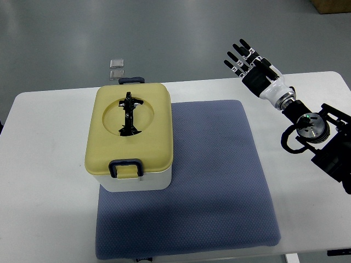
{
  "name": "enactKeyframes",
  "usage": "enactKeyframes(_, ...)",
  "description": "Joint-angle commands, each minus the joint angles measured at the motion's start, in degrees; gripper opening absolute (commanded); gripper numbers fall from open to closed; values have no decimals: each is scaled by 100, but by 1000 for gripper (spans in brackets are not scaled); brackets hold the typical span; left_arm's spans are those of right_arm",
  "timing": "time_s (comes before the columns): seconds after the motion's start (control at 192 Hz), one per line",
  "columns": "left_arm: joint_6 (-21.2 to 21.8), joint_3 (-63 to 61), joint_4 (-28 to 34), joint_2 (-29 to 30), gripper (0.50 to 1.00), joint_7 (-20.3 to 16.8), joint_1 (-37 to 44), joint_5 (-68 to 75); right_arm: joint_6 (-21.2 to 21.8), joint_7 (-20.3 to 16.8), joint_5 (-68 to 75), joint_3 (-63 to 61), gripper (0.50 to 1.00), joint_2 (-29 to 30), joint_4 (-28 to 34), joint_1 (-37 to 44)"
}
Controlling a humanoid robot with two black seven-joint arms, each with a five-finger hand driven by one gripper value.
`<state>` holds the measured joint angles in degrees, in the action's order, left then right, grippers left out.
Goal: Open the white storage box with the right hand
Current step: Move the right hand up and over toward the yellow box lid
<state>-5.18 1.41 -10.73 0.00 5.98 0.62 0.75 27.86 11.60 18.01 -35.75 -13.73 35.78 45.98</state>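
1. Overhead, the white storage box (131,181) stands on the left part of a blue-grey mat (219,181), its left side overhanging onto the white counter (44,164).
2. Its pale yellow lid (130,129) is on and closed; a black handle (129,113) lies folded in the round recess on top.
3. A dark blue latch (125,167) sits at the lid's near edge, and another (131,80) shows at the far edge.
4. The right hand (249,61) is raised near the counter's far right edge, well apart from the box, touching nothing.
5. Its fingers (237,55) are spread straight, pointing up and to the left, holding nothing.
6. The right arm (312,131) comes in from the right edge, over the counter's right side.
7. Two small square tiles (117,68) lie on the grey floor (164,33) beyond the counter, behind the box.
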Motion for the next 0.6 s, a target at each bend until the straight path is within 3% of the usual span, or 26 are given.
enactKeyframes(0.0, 0, 0, -17, 0, 1000, 0, 0, -4, 0, 0, 0, -2, 928, -42, 0, 7)
enactKeyframes(0.375, 17, 8, 10, 0, 1000, 0, 0, -4, 18, -9, -149, 15, 928, -77, 0, 69)
enactKeyframes(0.594, 17, 0, 18, 0, 1000, 0, 0, -4, 79, -114, -1836, 15, 928, -235, -18, 350)
